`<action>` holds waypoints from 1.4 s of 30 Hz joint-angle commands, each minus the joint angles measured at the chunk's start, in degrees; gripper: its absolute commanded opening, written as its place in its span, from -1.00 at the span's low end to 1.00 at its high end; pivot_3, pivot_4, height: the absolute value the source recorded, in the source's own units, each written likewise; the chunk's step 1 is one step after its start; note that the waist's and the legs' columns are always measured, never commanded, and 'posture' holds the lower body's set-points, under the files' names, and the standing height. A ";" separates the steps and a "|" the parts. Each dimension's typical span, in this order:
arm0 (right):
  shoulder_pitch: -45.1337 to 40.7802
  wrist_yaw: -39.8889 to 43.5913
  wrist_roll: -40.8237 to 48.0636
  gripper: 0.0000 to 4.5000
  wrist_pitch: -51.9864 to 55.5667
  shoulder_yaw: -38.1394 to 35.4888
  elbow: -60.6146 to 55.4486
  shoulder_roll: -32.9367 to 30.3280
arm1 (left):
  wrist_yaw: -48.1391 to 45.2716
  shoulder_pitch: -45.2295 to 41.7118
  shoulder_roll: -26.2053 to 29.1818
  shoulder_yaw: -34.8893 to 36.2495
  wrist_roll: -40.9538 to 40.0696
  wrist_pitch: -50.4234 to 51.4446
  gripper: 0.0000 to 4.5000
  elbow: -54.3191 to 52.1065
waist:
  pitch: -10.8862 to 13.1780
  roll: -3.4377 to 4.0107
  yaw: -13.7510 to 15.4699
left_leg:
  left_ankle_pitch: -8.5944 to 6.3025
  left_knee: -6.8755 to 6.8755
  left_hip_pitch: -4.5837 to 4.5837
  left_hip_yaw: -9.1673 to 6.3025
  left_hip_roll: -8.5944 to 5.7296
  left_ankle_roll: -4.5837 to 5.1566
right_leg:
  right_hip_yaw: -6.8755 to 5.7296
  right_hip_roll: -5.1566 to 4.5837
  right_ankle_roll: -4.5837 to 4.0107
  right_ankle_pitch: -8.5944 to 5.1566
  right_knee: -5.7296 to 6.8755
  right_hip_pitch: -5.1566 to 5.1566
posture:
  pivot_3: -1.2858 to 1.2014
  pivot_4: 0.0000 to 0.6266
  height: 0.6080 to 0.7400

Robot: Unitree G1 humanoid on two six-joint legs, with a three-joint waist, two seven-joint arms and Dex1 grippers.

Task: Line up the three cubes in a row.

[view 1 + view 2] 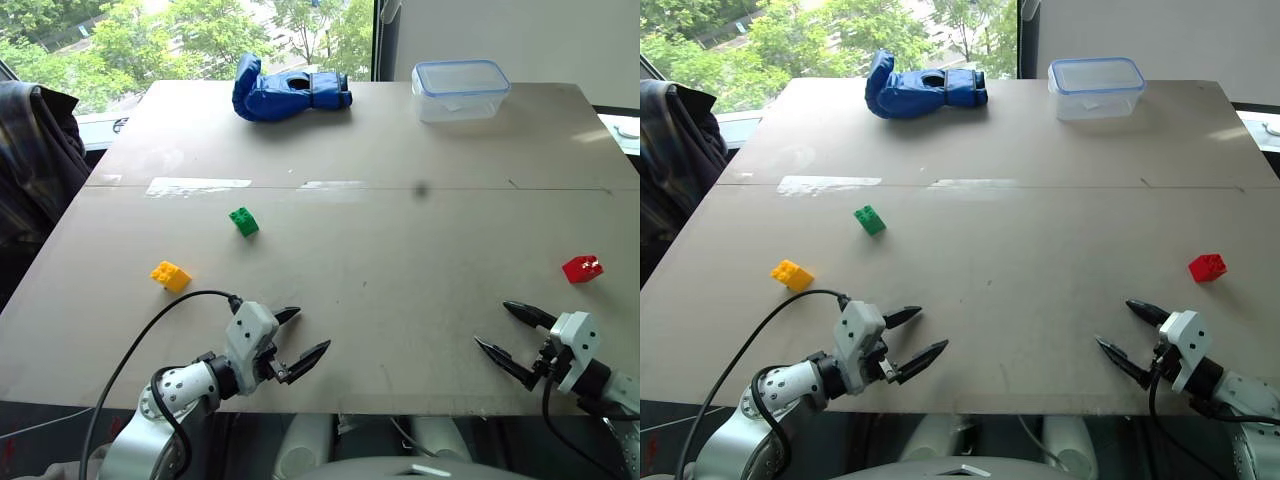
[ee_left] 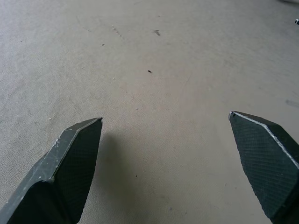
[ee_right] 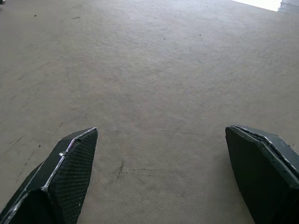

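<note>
**Desk:** Where are the three cubes sitting?

**Operator:** I am looking at them scattered, no row forming yet. The yellow cube [image 1: 170,276] is lying near the left edge of the surface [image 1: 400,260], the green cube [image 1: 243,221] is resting a little farther in and toward the middle, and the red cube [image 1: 582,268] is sitting well apart from both, over by the right edge. Nothing is touching anything else.

**Desk:** So how far along are you?

**Operator:** By my judgement I am only starting; all three are waiting to be moved, the red one farthest.

**Desk:** How are they looking?

**Operator:** Small studded plastic bricks, each sitting studs-up and skewed at its own angle.

**Desk:** And the arms?

**Operator:** I am holding the left gripper [image 1: 294,338] low over the near edge, fingers spread wide and gripping nothing. The right gripper [image 1: 512,330] is hovering likewise, fingers spread, below the red cube. A blue glove [image 1: 288,91] and a clear lidded box [image 1: 460,89] are lying at the far edge.
</note>
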 commanded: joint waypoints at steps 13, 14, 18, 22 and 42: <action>-4.27 -10.63 3.85 1.00 2.82 -16.62 5.16 -1.00 | -7.77 -15.44 3.53 -5.27 -3.87 3.44 0.98 -1.54 | -0.04 0.01 -0.02 | -0.02 0.86 0.16 0.04 -0.18 0.09 | 0.04 0.02 -0.08 0.01 0.85 0.20 | 0.03 -0.52 1.00; -4.84 -11.28 3.75 1.00 3.63 -17.38 6.10 -1.39 | -7.82 -16.39 3.58 -5.69 -4.34 4.38 0.98 -1.87 | -0.05 0.02 -0.23 | -0.03 0.85 0.18 0.06 -0.20 0.10 | 0.06 0.03 -0.04 0.03 0.88 0.19 | 0.03 -0.52 1.00; -8.96 -13.03 4.97 1.00 7.80 -19.85 11.87 -3.09 | -6.86 -24.73 3.18 -7.12 -8.99 11.79 0.98 -5.62 | -0.03 0.02 -0.92 | -0.03 0.81 0.12 0.04 -0.13 0.09 | 0.06 0.08 -0.03 0.03 0.90 0.13 | 0.03 -0.52 1.00; -14.40 -14.06 5.78 1.00 11.24 -18.48 15.24 -2.68 | -5.41 -31.08 3.03 -7.60 -11.62 16.58 0.98 -6.59 | -0.06 0.08 -1.63 | -0.02 0.82 0.15 0.11 -0.13 0.10 | 0.16 0.09 -0.02 0.04 0.94 0.15 | 0.03 -0.52 1.00; -24.22 -14.97 3.22 -0.42 12.49 -14.25 22.40 -0.53 | -4.01 -37.08 4.53 -7.53 -14.37 21.79 1.00 -7.64 | -0.07 0.10 -1.53 | -0.01 0.83 0.14 0.09 -0.18 0.07 | 0.16 0.10 -0.01 0.04 0.96 0.12 | 0.03 -0.52 1.00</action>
